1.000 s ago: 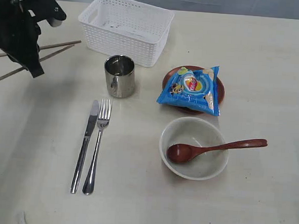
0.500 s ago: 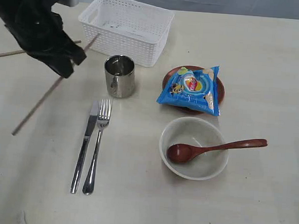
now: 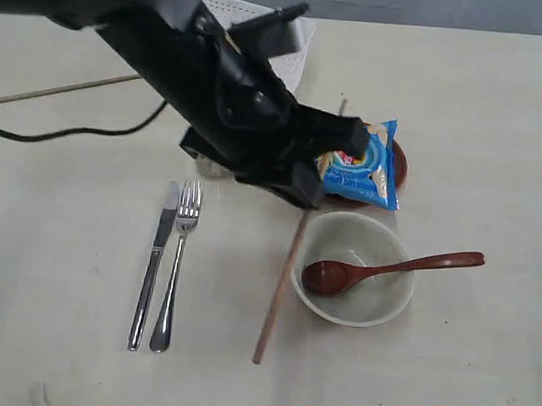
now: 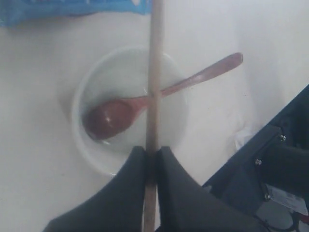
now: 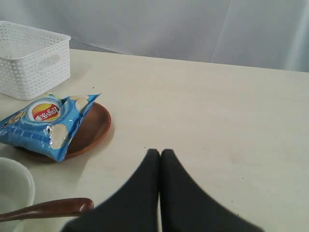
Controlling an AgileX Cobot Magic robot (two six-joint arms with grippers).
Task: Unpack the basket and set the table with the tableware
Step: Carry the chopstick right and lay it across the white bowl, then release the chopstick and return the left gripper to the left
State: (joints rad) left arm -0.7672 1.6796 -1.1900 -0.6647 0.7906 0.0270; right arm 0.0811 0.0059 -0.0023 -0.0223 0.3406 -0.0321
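Note:
My left gripper [image 3: 301, 192] has reached across the middle and is shut on one wooden chopstick [image 3: 279, 296], which slants down beside the off-white bowl [image 3: 375, 306]. In the left wrist view the left gripper [image 4: 152, 151] pinches the chopstick [image 4: 155, 72] above the bowl [image 4: 79, 126] and the reddish-brown spoon [image 4: 108, 118]. A second chopstick [image 3: 62, 88] lies on the table [image 3: 444, 379] at far left. Knife [image 3: 154, 265] and fork [image 3: 177, 262] lie side by side. The arm hides most of the basket [image 3: 294, 66] and the cup. My right gripper [image 5: 160, 152] is shut and empty, near the spoon handle [image 5: 48, 209].
A blue snack packet [image 3: 370, 168] lies on the brown plate [image 3: 400, 161] behind the bowl. The spoon [image 3: 391, 268] rests in the bowl with its handle pointing right. A black cable [image 3: 73, 131] trails over the table at left. The white basket [image 5: 34, 58] stands beyond the plate [image 5: 91, 128].
My left arm has swung from the far left to the middle of the table, carrying one chopstick to the bowl's side. The other chopstick stayed at left. The right gripper has not moved.

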